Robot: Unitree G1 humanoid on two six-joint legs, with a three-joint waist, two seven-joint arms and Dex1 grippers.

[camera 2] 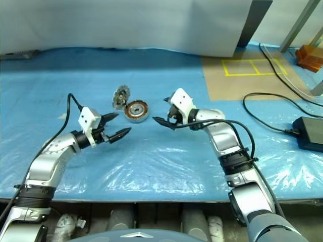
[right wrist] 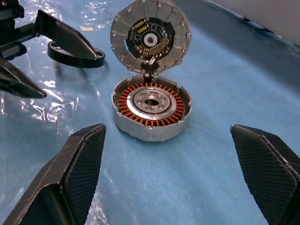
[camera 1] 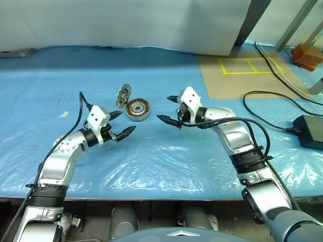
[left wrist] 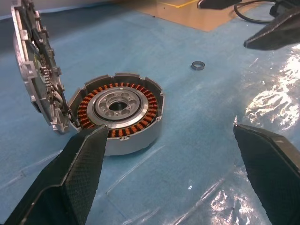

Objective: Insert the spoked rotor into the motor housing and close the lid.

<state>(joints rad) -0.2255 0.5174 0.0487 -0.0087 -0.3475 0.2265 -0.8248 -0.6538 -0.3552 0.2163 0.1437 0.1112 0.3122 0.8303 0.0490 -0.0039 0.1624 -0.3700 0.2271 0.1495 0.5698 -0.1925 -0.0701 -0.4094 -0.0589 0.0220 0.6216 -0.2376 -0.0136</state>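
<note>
Counter [camera 1: 151, 166] covered in blue plastic sheet; white wall panel [camera 1: 126, 22] behind; yellow-taped cardboard [camera 1: 237, 75], black cable [camera 1: 272, 108] at far right corner.

The housing [right wrist: 151, 108] sits flat on the blue sheet [camera 1: 151, 151], a low round silver shell holding a ring of copper windings around a metal hub. Its lid [right wrist: 150, 38] stands open and upright at the housing's rim, circuit face showing.
</note>
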